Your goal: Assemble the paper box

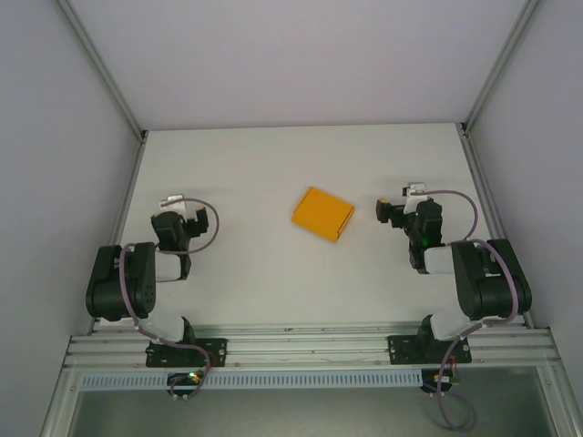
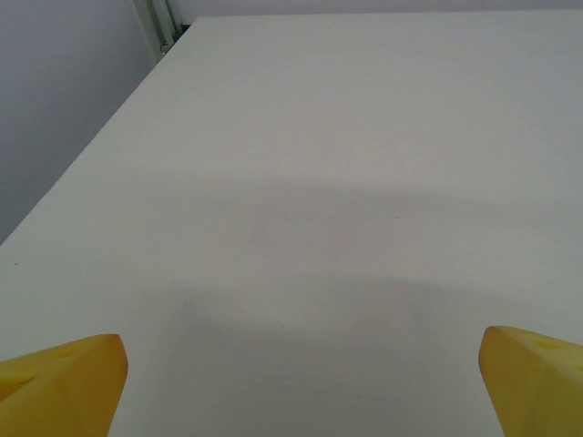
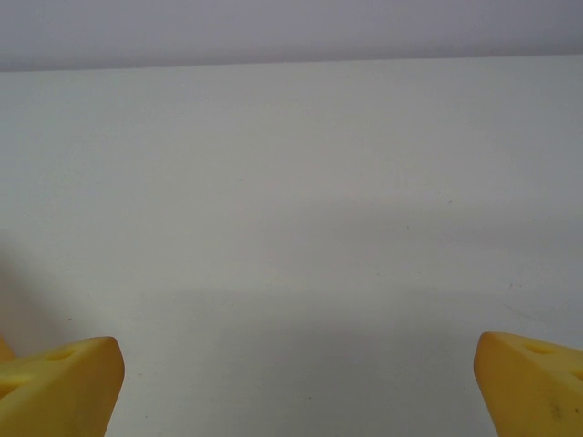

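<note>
The paper box point(image 1: 322, 215) is a small flat rectangle of bright orange-yellow card, lying askew on the white table point(image 1: 273, 164) midway between the two arms. My left gripper point(image 1: 176, 211) sits well to its left, near the left table edge. To the box's right is my right gripper point(image 1: 393, 211), a short gap away. In the left wrist view the left gripper point(image 2: 305, 387) is open, its yellow fingertips point(image 2: 64, 382) far apart over bare table. The right gripper point(image 3: 299, 387) is open too, yellow fingertips point(image 3: 528, 382) wide apart, with nothing between them.
Pale walls with aluminium posts point(image 1: 100, 68) close the table in on the left, right and back. An aluminium rail point(image 1: 301, 346) carries both arm bases at the near edge. The table's left edge point(image 2: 100, 146) runs close beside the left gripper.
</note>
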Motion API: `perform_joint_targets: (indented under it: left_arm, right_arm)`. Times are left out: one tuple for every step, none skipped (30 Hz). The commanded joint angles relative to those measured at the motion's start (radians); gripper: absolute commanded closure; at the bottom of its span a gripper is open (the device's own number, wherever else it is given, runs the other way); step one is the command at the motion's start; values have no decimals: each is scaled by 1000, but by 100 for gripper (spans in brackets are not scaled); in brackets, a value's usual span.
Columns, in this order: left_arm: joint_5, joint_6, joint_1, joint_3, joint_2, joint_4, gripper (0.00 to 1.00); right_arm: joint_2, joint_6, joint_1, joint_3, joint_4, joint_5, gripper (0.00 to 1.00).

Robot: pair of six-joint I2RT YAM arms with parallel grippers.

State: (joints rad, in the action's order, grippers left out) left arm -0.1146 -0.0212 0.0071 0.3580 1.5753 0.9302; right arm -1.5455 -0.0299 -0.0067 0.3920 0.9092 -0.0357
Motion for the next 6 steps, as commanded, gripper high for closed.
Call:
perform_joint_targets:
  left_arm:
    - [12,21,-2,17,-10,31,0]
    - [13,22,-2,16,-9,35,0]
    - [12,21,-2,17,-11,32,0]
    - [12,21,-2,16,-9,33,0]
    - [13,21,-1,17,-10,32,0]
    - [13,21,-1,17,-9,33,0]
  right_arm:
    - [0,3,-2,9,-6,-19,0]
    - [-1,2,-3,10,-7,-21,0]
    - [0,2,-4,11,-9,-21,0]
    - [-1,2,-3,12,-7,-21,0]
    - [1,2,-4,10,-5,-19,0]
    - [2,2,-4,10,-5,-20,0]
